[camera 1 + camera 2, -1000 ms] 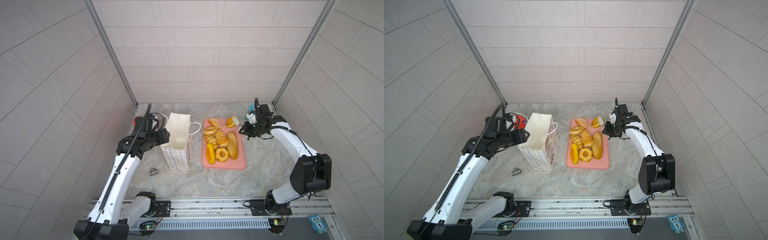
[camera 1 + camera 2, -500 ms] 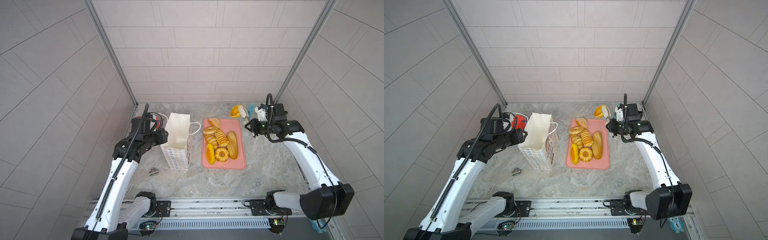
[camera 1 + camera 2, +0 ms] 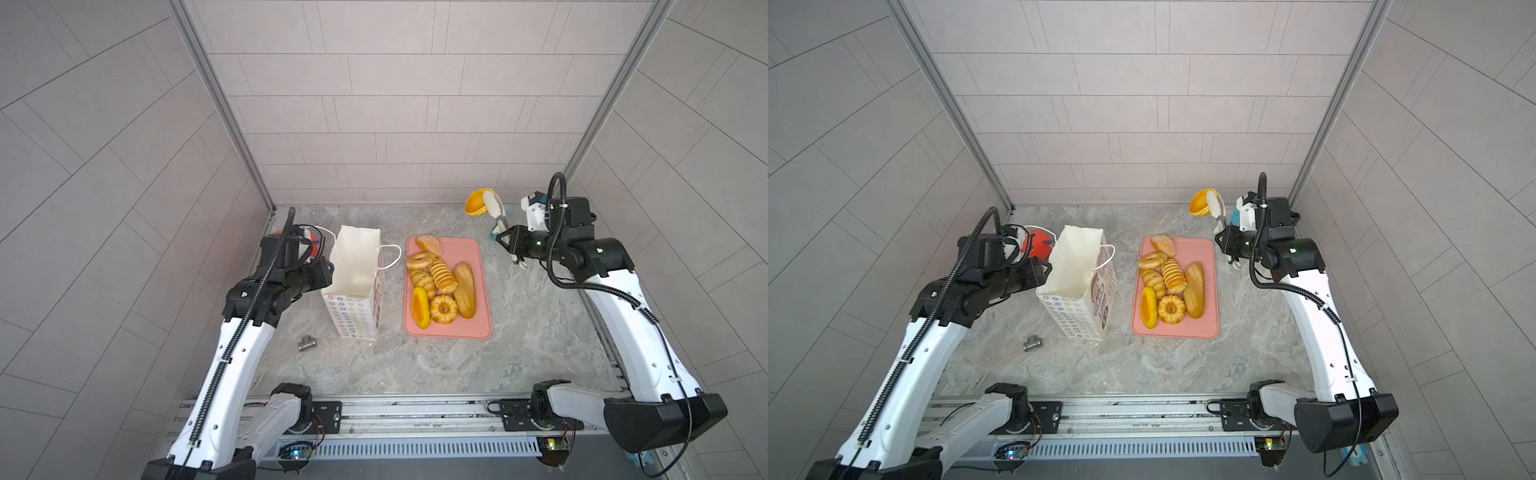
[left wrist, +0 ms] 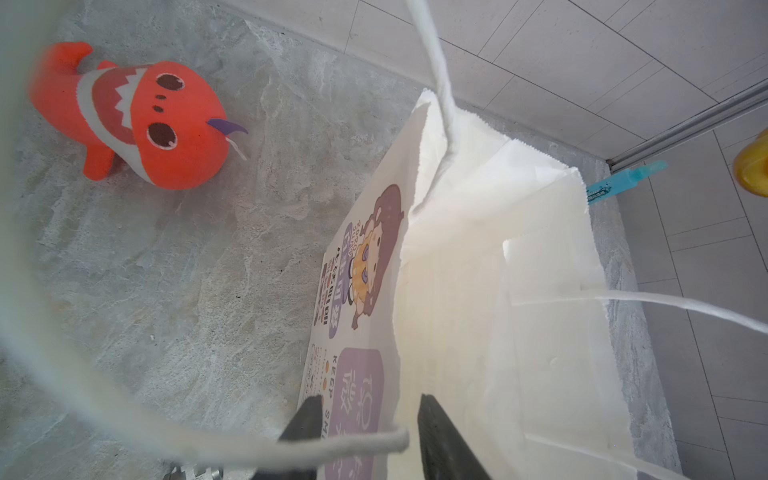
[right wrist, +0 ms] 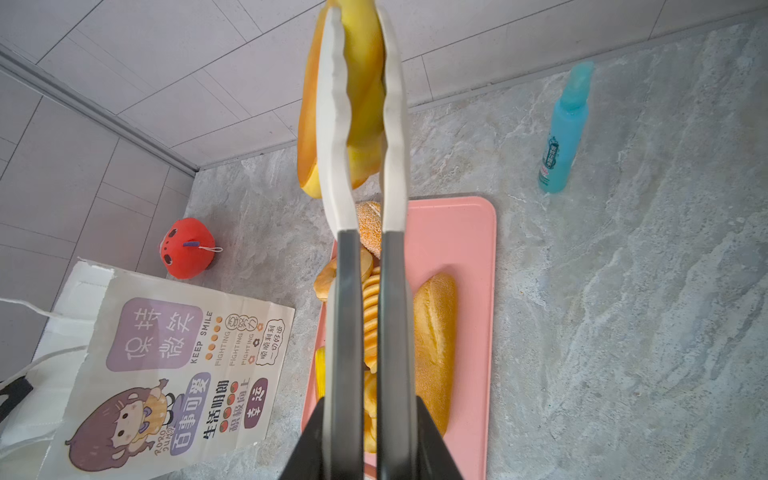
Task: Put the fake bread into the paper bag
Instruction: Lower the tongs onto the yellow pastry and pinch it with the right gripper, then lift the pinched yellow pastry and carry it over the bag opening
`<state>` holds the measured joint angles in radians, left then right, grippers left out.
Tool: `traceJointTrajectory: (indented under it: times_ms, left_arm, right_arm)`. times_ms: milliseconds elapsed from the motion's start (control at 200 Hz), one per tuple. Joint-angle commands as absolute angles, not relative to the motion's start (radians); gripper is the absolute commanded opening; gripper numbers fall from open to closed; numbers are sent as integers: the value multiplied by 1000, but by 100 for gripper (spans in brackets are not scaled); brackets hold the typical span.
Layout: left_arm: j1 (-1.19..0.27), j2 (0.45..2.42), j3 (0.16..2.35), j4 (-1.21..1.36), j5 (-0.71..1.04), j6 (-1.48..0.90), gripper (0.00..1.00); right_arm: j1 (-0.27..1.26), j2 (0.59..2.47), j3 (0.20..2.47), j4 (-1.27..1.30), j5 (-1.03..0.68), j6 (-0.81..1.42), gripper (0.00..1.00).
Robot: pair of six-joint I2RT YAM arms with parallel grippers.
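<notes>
Right arm: swung outward since a second ago, carrying the orange-yellow bun (image 3: pixel 475 203) from over the 1 o'clock corner of the pink tray (image 3: pixel 449 330) toward the back wall; paper bag (image 3: pixel 351 311) and tray unmoved.
Right pincer (image 5: pixel 368 405): pressed together on the grey handles of the tongs (image 5: pixel 345 291), whose white blades pinch the bun.
Bun: off the bench, at 1 o'clock of the tray, near the back wall; held on edge, long axis along the blades, which point to 11 o'clock from the pincer.
Left pincer (image 4: pixel 368 399): spread, one finger either side of the bag's 9 o'clock wall near its rim; gap wide.
Bag: upright, mouth open upward, a printed face toward the tray, one cord handle drooping that way.
Tray bread: remaining pieces clustered; long loaf (image 3: pixel 465 289) lies 12–6 on the 3 o'clock side.
Room: narrow bare strip between bag and tray; bench bare toward 6 o'clock except a small metal fitting (image 3: pixel 307 343); red plush fish (image 4: pixel 133 120) at 10 o'clock of the bag; blue spray bottle (image 5: pixel 565 137) near the tray's 1 o'clock corner.
</notes>
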<state>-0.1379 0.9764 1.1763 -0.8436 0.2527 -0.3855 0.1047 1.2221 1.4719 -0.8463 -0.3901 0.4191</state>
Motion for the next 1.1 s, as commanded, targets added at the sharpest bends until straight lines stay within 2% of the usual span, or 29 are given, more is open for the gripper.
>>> traceJointTrajectory:
  times_ms: [0,675,1096]
  left_arm:
    - [-142,960,1205,-855,244,-380,44]
    - [-141,963,1184,-841,253,-399,37]
    - [-141,971,1160,-822,279,-418,26]
  right_arm:
    - [130,1186,1526,-849,-380,414,16]
    - [317,1205,1669,-855,-395,402,16]
    - [480,1250,1747,-876,-362,365,16]
